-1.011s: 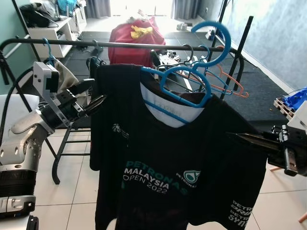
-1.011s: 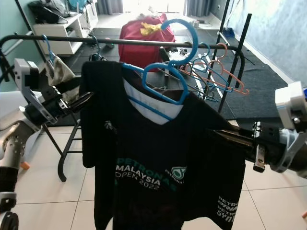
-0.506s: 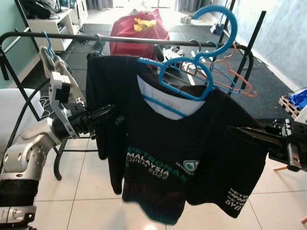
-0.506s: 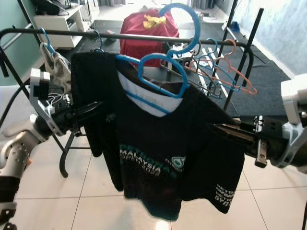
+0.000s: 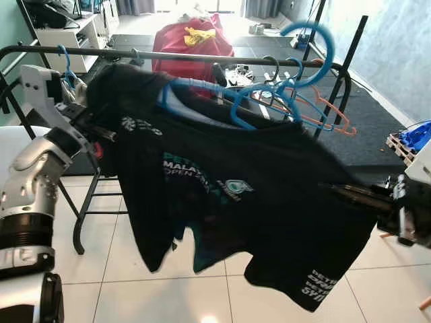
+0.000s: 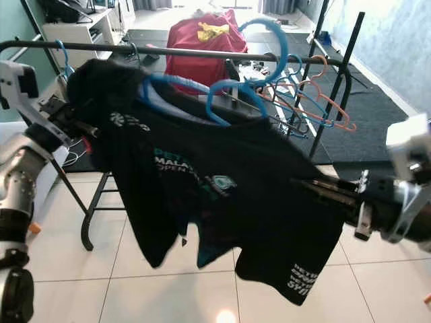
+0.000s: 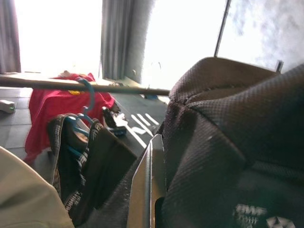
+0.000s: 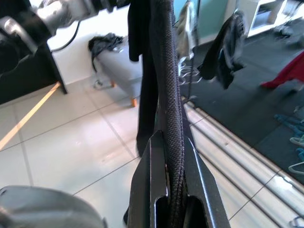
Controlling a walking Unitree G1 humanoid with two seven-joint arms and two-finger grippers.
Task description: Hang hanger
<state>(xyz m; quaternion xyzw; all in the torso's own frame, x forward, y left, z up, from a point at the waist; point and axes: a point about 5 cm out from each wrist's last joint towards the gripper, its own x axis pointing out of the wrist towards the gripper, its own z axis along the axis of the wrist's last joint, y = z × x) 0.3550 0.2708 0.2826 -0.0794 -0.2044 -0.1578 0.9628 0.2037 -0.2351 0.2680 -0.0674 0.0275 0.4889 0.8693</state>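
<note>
Since a second ago I'm swinging the black T-shirt (image 5: 229,202) from hanging flat to slung tilted, my left gripper (image 5: 87,131) lifting its shoulder up toward the black rail (image 5: 168,56) while the hem is trailing low on my right. My right gripper (image 5: 350,195) is clamping the shirt's sleeve edge, fabric pinched between both fingers in the right wrist view. My left gripper is buried in the shirt's shoulder; I cannot tell how its fingers are standing. I'm carrying the blue hanger (image 5: 262,108) inside the collar, its big hook (image 5: 316,50) poking up just past the rail, not yet over it. Spare hangers (image 5: 316,111) are crowding the rail near that hook. To do this well, I'm judging I should be leveling the shirt, raising the hook clear above the rail, then lowering it onto a bare stretch away from those spares.
</note>
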